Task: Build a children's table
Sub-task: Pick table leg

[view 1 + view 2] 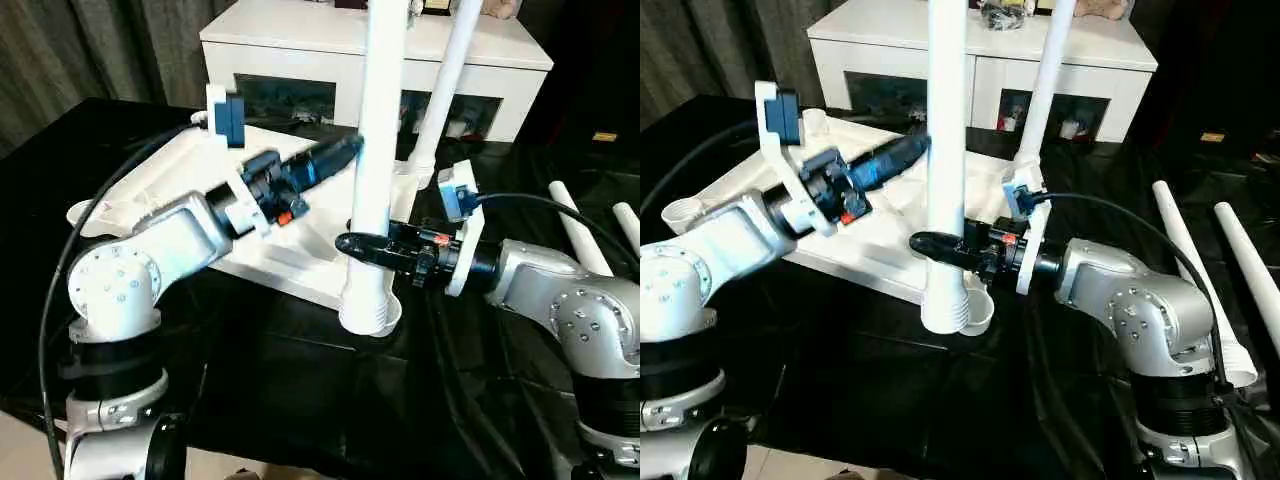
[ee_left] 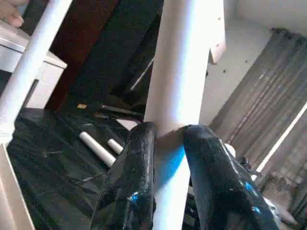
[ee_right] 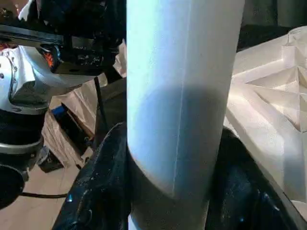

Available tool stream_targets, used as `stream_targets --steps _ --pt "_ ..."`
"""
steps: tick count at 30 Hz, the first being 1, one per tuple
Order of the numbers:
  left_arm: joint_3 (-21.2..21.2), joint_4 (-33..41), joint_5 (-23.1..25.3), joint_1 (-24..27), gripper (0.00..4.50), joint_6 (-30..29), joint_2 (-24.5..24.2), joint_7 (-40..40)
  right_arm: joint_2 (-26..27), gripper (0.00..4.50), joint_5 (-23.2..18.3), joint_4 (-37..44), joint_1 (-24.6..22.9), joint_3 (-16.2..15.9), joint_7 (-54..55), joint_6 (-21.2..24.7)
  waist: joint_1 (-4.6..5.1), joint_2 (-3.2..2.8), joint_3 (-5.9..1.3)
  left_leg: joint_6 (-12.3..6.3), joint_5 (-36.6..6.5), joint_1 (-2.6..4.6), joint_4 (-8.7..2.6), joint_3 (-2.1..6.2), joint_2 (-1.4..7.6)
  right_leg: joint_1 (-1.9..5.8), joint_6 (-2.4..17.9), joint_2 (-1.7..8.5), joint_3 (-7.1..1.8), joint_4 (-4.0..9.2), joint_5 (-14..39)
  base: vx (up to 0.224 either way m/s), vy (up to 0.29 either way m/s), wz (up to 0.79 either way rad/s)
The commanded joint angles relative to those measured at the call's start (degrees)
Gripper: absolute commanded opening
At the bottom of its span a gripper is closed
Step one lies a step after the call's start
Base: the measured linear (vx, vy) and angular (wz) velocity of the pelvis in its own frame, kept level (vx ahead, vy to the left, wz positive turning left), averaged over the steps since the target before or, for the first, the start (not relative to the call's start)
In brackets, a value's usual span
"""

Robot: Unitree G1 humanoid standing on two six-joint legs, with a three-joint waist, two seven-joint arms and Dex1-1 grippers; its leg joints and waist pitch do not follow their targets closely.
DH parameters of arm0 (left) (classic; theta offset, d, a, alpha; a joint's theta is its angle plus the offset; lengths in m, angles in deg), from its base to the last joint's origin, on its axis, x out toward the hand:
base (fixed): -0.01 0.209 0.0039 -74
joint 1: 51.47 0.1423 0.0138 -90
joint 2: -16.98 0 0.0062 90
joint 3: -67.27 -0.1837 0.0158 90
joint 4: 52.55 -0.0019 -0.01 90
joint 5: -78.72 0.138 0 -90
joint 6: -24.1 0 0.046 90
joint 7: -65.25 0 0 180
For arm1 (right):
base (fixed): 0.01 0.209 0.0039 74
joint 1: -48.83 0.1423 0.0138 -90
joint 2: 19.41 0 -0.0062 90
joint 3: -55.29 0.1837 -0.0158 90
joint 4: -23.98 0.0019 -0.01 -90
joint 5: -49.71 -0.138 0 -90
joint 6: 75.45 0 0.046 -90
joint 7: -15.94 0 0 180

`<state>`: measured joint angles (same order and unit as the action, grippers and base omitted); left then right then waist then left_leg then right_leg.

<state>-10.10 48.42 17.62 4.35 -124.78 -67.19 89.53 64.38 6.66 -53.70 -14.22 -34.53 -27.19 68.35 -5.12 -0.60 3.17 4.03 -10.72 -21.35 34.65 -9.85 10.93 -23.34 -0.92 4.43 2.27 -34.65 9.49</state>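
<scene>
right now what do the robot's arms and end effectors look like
Both arms are silver metal with rounded, bolted joints. Each ends in a black two-fingered end effector, left and right, behind a white bracket carrying a blue camera module. Small orange-red marks sit near the wrists, and black cables trail back from each.

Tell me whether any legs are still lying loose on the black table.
Yes: two loose legs lie on the black table to the robot's right, beyond its right arm.

Tabletop (image 1: 300,262): one. Legs: four, two upright (image 1: 380,150) (image 1: 440,90), two lying (image 1: 1190,260) (image 1: 1252,255).
</scene>
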Motion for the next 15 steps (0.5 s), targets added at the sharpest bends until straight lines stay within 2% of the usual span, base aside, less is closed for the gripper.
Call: stream_targets --steps 1,8,11,13,14,15 --pt "-1.5 0.98 -1.17 -0.17 1.7 -1.32 0.24 0.77 0.03 1.8 -0.05 0.62 0.53 -0.89 -1.02 -1.03 -0.01 -0.02 -3.97 2.26 -9.92 0.67 -4.14 0.13 1.05 2.8 10.18 2.21 -1.62 3.62 12.51 0.0 0.0 0.0" --pt "-2.38 1.3 -1.64 0.0 2.37 -0.64 -0.44 2.5 -0.63 1.8 0.18 0.35 0.54 -1.15 -1.81 -1.5 0.01 -0.05 -3.95 2.28 -10.53 0.65 -4.15 0.17 1.0 2.86 10.0 2.18 -1.61 3.67 13.06 0.0 0.0 0.0" --pt "-3.76 2.02 -1.21 0.23 2.46 -0.83 -0.86 3.78 -1.16 1.8 0.41 0.86 0.13 -2.07 -2.56 -1.35 0.0 -0.11 -3.95 2.29 -10.51 0.7 -4.16 0.19 1.04 2.82 9.93 2.15 -1.61 3.65 13.09 0.0 0.0 0.0" --pt "-5.21 2.29 0.41 0.45 2.63 -0.75 -1.5 4.15 -1.8 1.8 0.72 1.24 -0.08 -2.85 -3.12 -1.24 0.0 -0.16 -3.97 2.24 -10.53 0.7 -4.16 0.22 1.09 2.86 9.91 2.17 -1.61 3.61 12.95 0.0 0.0 0.0" --pt "-6.7 2.37 2.48 0.66 2.81 -0.29 -2.4 4.53 -2.55 1.8 1.25 1.51 -0.23 -3.67 -3.67 -1.28 0.01 -0.3 -3.98 2.26 -10.49 0.72 -4.19 0.26 1.12 2.84 9.88 2.16 -1.62 3.59 12.73 0.0 0.0 0.0" --pt "-8.13 2.1 5.09 0.62 2.81 0.75 -3.29 4.47 -3.32 1.8 1.92 1.61 -0.34 -4.41 -4.22 -1.49 0.01 -0.16 -3.94 2.22 -10.69 0.75 -4.18 0.23 1.1 2.81 9.63 2.13 -1.61 3.66 13.07 0.0 0.0 0.0"
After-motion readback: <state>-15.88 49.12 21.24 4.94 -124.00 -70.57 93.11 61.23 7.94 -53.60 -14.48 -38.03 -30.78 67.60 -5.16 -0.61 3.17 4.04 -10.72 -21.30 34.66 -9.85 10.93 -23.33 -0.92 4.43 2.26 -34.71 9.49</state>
